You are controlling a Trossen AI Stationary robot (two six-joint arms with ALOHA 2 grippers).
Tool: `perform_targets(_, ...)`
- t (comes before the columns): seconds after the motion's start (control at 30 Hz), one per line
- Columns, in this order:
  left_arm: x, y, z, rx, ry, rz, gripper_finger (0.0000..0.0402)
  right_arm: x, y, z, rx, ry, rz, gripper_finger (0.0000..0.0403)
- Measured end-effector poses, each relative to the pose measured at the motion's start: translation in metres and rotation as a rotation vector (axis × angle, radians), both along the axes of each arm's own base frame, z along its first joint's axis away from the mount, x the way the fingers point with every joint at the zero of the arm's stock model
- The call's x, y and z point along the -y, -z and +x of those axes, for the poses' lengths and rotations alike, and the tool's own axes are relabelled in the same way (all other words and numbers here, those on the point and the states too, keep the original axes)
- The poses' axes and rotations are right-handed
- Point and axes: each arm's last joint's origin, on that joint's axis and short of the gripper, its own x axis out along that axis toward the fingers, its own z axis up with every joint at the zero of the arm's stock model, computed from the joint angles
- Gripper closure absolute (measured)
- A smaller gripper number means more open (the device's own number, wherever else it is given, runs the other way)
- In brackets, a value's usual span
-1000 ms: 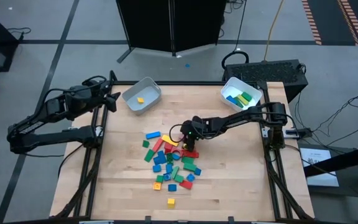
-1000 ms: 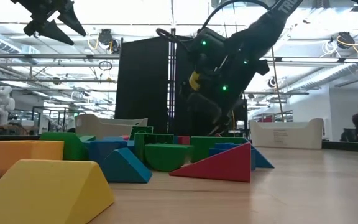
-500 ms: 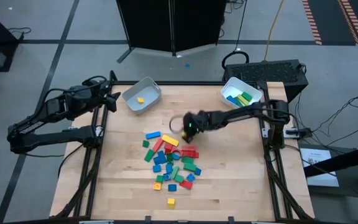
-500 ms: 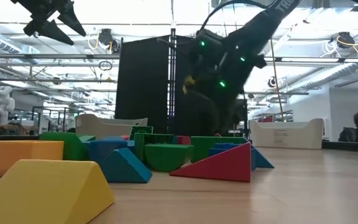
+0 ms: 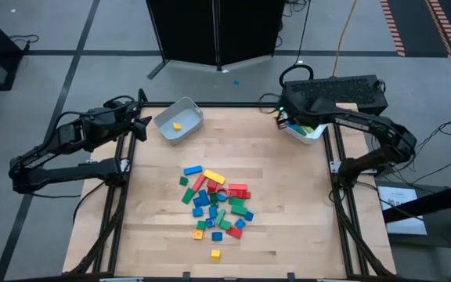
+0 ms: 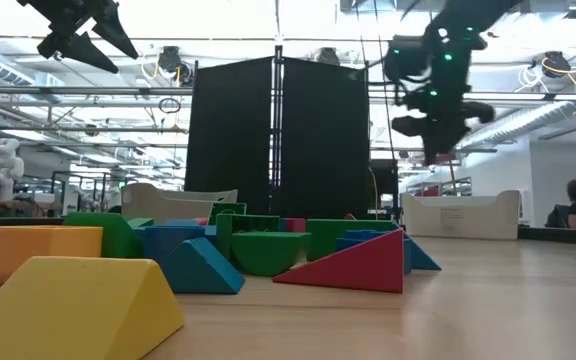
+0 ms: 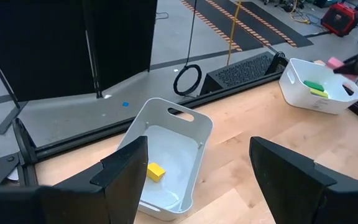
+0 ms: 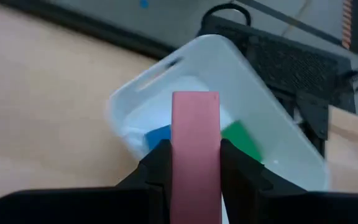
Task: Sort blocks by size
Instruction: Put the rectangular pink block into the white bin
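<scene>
The blocks (image 5: 214, 200) lie in a loose pile of red, blue, green and yellow pieces in the middle of the table, and they fill the foreground of the low view (image 6: 258, 245). My right gripper (image 5: 286, 119) hangs above the near-left rim of the right white bin (image 5: 318, 130), shut on a red bar block (image 8: 196, 143). That bin holds green and blue blocks (image 7: 314, 88). My left gripper (image 7: 197, 180) waits open, up off the table's far left corner, facing the left white bin (image 7: 166, 155). One yellow cube (image 7: 156, 171) rests on that bin's floor. My right gripper pinches the red bar's two long sides (image 8: 178, 163) between its two fingers (image 8: 160, 165). The bar lies along the fingers and sticks out past their tips. The fingers slant down from above. The bar is lifted clear, over the right bin.
A single yellow block with sloped sides lies apart near the table's front edge. Bare wood lies between the pile and both bins. A dark folding screen (image 6: 278, 140) stands behind the far edge, and a black case (image 5: 335, 92) sits behind the right bin.
My right gripper has risen from the far side of the pile and swung quickly toward the table's far right, ending above the right bin. It has turned about on the way. The pile stays in place.
</scene>
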Motion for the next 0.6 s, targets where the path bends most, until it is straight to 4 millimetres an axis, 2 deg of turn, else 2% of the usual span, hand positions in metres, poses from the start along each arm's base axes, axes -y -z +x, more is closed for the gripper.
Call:
perform_targets(0.1,0.000,0.000,0.000,0.000,0.000,0.000,0.0120,0.011,0.008,-0.014,0.008,0.033,0.021,0.0324)
perform_targets(0.3,0.000,0.000,0.000,0.001,0.000,0.000,0.0120,0.026,0.036,-0.026,0.006,0.099,0.048,0.0321)
perform_targets(0.37,0.000,0.000,0.000,0.001,-0.001,-0.001,0.0120,0.030,0.039,-0.029,0.004,0.119,0.058,0.0286)
perform_targets(0.53,0.000,0.000,0.000,0.002,-0.001,-0.001,0.0120,0.036,0.038,-0.030,0.094,0.105,0.115,0.0154)
perform_targets(0.6,0.000,0.000,0.000,0.001,-0.001,-0.001,0.0120,0.039,0.032,-0.027,0.147,0.080,0.130,0.0125)
